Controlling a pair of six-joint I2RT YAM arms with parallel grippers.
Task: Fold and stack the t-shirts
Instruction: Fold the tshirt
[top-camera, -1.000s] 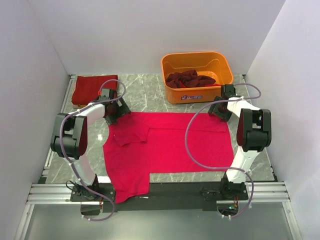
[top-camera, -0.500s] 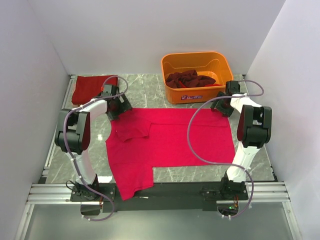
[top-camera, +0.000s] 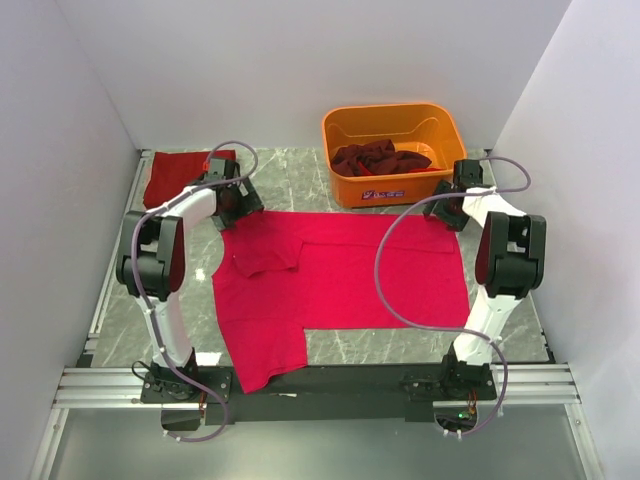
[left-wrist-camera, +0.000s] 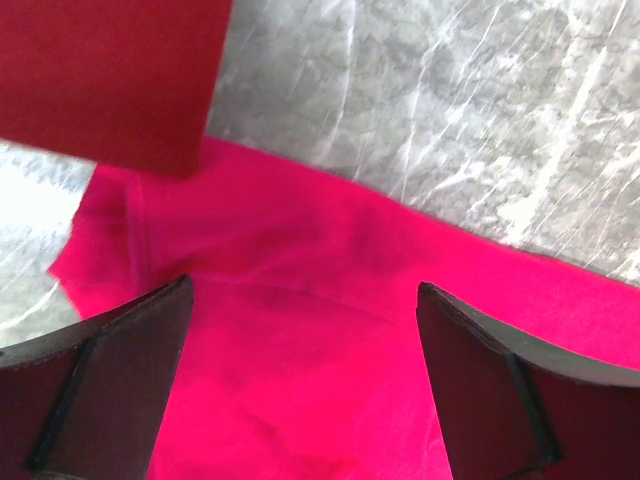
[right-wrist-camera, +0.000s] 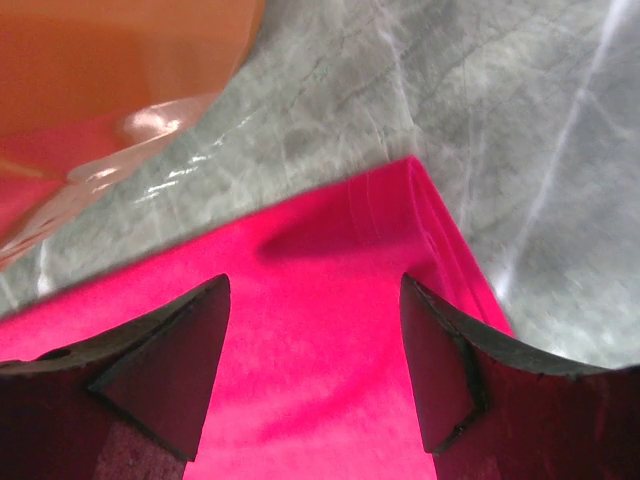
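Note:
A bright pink-red t-shirt (top-camera: 340, 275) lies spread flat on the marble table, one sleeve folded in near the left and its lower left part hanging over the near edge. My left gripper (top-camera: 232, 205) is open just above the shirt's far left corner (left-wrist-camera: 300, 340). My right gripper (top-camera: 450, 212) is open just above the far right corner (right-wrist-camera: 330, 320). A folded dark red shirt (top-camera: 178, 178) lies at the far left and shows in the left wrist view (left-wrist-camera: 100, 70). Dark red shirts (top-camera: 378, 158) lie crumpled in the orange bin (top-camera: 395, 118).
The orange bin stands at the back right, close to my right gripper; its wall shows in the right wrist view (right-wrist-camera: 100, 90). White walls enclose the table on three sides. A metal rail (top-camera: 300, 385) runs along the near edge.
Both grippers have moved away from me, drawing the shirt's far edge back. Both now stand open over the corners.

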